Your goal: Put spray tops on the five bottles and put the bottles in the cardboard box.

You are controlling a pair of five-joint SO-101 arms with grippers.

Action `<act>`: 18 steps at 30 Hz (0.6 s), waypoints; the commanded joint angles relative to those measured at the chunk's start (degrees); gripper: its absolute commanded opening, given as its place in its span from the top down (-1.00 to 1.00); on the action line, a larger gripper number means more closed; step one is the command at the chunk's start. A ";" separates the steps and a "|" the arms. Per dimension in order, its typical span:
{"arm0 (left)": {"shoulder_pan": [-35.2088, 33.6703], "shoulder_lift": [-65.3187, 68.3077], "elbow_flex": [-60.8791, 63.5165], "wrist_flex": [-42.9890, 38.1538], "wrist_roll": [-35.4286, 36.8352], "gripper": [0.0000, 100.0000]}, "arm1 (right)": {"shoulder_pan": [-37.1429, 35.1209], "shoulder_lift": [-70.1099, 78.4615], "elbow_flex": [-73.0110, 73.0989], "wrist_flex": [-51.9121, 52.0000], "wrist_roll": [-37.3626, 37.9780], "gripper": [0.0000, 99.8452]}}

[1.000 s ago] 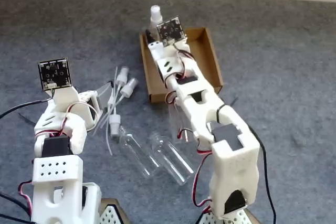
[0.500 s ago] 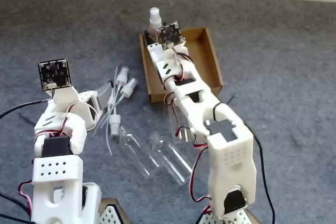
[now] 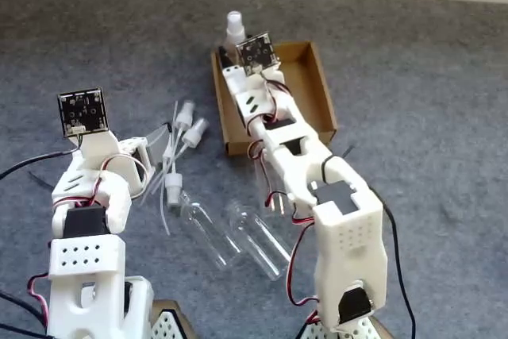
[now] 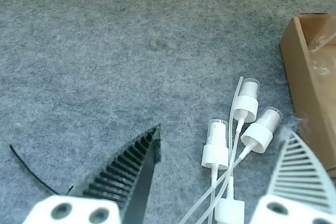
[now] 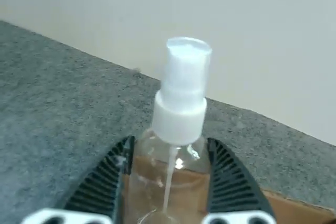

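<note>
Right arm has settled lower, its tool [image 5: 169,148] clamped on a capped bottle [image 5: 178,114] with the box [image 3: 321,101] beneath; a tilted release could topple it.

One clear plastic bottle with a white spray top [image 5: 180,103] is standing upright inside the far corner of the brown cardboard box [image 3: 321,94], with the right claw [image 5: 169,148] pinching it. Two bare clear bottles [image 3: 205,232] are lying side by side on the grey table [image 3: 413,53], and four loose white spray tops [image 3: 196,128] are sprawling just left of the box.
</note>
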 commanded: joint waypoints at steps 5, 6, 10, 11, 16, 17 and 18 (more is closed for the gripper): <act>-0.57 -0.31 -0.22 -1.85 0.18 0.36 | -1.63 -0.92 -2.33 -1.10 -0.09 0.67; -0.57 -0.31 -0.22 -1.85 0.18 0.36 | -1.80 -0.92 -2.33 -1.10 -0.09 0.67; -0.57 -0.31 -0.22 -1.85 0.18 0.36 | -1.63 -1.01 -2.42 -1.10 0.00 0.67; -0.57 -0.31 -0.22 -1.85 0.18 0.36 | -1.54 -1.01 -2.42 -1.10 0.00 0.67; -0.57 -0.31 -0.22 -1.85 0.18 0.36 | -1.80 -1.10 -2.51 0.84 0.00 0.51; -0.57 -0.31 -0.22 -1.85 0.18 0.36 | -1.80 -1.10 -2.51 1.89 -0.18 0.48; -0.57 -0.31 -0.22 -1.85 0.18 0.36 | -1.80 -1.10 -2.68 2.51 -0.18 0.47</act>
